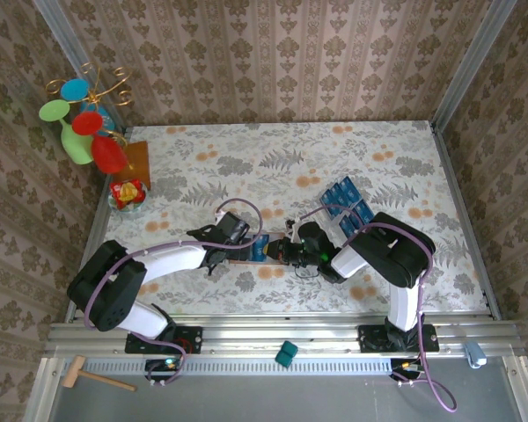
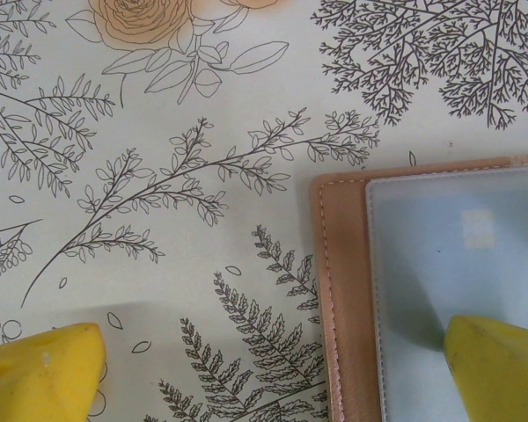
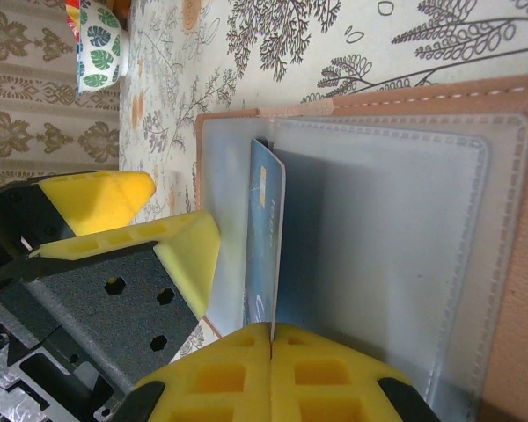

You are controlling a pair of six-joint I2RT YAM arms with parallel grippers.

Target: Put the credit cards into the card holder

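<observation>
The card holder [image 1: 246,253] lies open on the floral tablecloth between the two grippers, with a pinkish-brown rim [image 2: 345,290] and grey-blue lining [image 3: 378,229]. My right gripper [image 3: 271,338] is shut on one blue credit card [image 3: 264,229], held on edge over the lining with its far end near the holder's back border. My left gripper [image 2: 268,378] is open and straddles the holder's edge: one yellow finger [image 2: 497,365] rests on the lining, the other is over the cloth. The remaining credit cards [image 1: 346,207] lie in a clear tray at the right.
A small leaf-patterned bowl [image 3: 101,48] with red and yellow contents [image 1: 128,192] sits at the left. Beside it lie an amber square [image 1: 137,161] and a stand of coloured discs [image 1: 84,119]. Patterned walls close in the table on three sides.
</observation>
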